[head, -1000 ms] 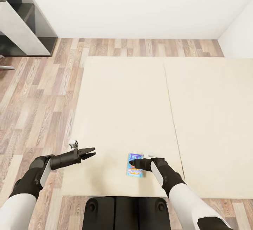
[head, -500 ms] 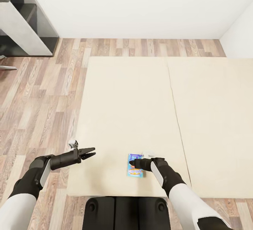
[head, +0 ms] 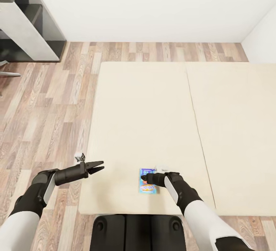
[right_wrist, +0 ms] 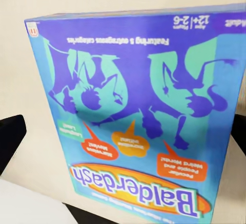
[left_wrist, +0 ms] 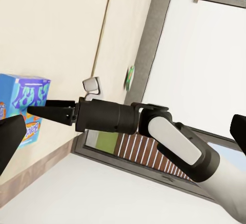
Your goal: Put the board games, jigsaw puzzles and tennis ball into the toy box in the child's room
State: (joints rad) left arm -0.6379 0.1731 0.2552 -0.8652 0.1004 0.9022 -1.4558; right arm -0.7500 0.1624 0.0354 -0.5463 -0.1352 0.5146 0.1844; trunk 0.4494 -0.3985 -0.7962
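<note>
Box of blue board game point(head: 147, 182) lies flat, long axis running toward wall point(head: 153, 5).

Count of things around the wide low beige bed point(head: 153, 101)

One blue flat card board game box point(head: 147, 185), two beige mattress pads, two black grippers, one grey desk point(head: 23, 32) with a dark lower section.

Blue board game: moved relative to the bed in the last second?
Yes. The blue board game, at the right gripper, shifted from the bed seam toward its left edge; the camera moved too.
</note>
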